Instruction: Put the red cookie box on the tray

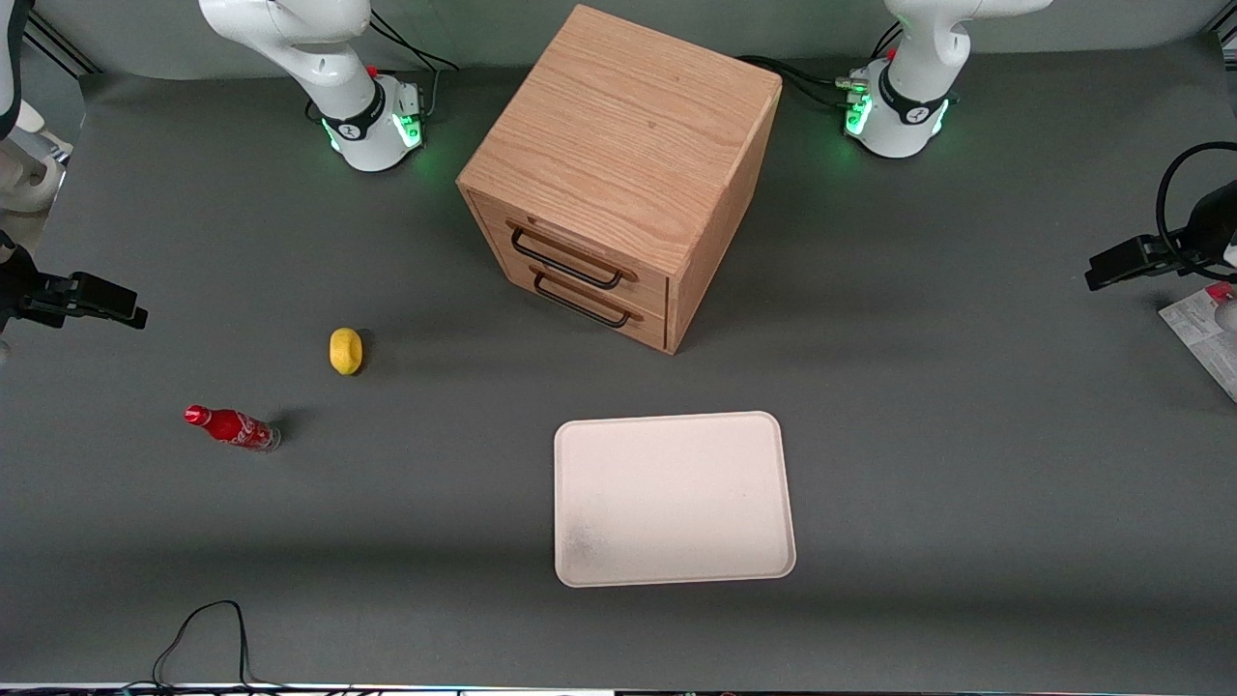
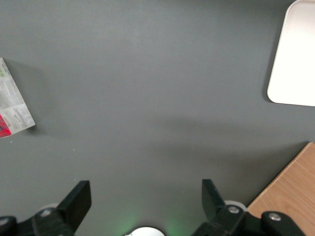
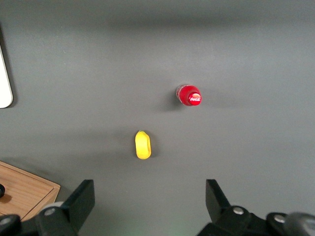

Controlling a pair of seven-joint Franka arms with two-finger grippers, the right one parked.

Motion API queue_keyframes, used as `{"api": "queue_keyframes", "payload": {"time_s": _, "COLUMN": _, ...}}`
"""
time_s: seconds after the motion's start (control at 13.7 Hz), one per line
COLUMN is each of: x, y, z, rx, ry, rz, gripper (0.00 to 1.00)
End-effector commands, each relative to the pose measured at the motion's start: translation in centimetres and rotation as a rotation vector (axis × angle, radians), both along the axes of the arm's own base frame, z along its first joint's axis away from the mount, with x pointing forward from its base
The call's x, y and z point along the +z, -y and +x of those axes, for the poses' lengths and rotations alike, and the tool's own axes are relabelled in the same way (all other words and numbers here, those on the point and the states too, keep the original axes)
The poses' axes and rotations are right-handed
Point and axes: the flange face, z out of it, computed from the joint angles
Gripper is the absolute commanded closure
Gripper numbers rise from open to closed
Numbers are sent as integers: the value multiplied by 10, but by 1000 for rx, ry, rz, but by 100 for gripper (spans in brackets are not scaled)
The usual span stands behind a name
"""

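Note:
The red cookie box (image 1: 1208, 333) lies flat on the grey table at the working arm's end, cut off by the picture's edge, its white printed face up. It also shows in the left wrist view (image 2: 12, 108), with a red patch. The cream-white tray (image 1: 674, 500) lies bare in front of the cabinet, nearer the front camera; one of its corners shows in the left wrist view (image 2: 295, 59). My left gripper (image 1: 1111, 266) hangs above the table beside the box, slightly farther from the camera. In its own view the gripper (image 2: 146, 189) is open and empty over bare table.
A wooden two-drawer cabinet (image 1: 618, 174) stands mid-table, its drawers shut; its corner shows in the left wrist view (image 2: 295, 191). A yellow lemon (image 1: 346, 350) and a small red cola bottle (image 1: 232, 427) lie toward the parked arm's end. A black cable (image 1: 203, 628) lies at the front edge.

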Motion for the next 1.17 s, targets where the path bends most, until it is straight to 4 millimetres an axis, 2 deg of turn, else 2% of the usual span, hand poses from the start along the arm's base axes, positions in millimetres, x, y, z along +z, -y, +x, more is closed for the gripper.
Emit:
{"api": "queue_keyframes", "payload": {"time_s": 0.0, "x": 4, "y": 3, "z": -7, "rx": -14, "ry": -12, "rz": -12, "gripper": 0}}
{"api": "queue_keyframes", "payload": {"time_s": 0.37, "x": 4, "y": -1, "z": -12, "rx": 8, "ry": -42, "rz": -17, "gripper": 0}}
{"api": "queue_keyframes", "payload": {"time_s": 0.58, "x": -5, "y": 2, "z": -10, "rx": -1, "ry": -61, "rz": -16, "gripper": 0}}
{"api": "queue_keyframes", "payload": {"time_s": 1.1, "x": 1, "y": -4, "z": -13, "rx": 2, "ry": -61, "rz": -4, "gripper": 0}}
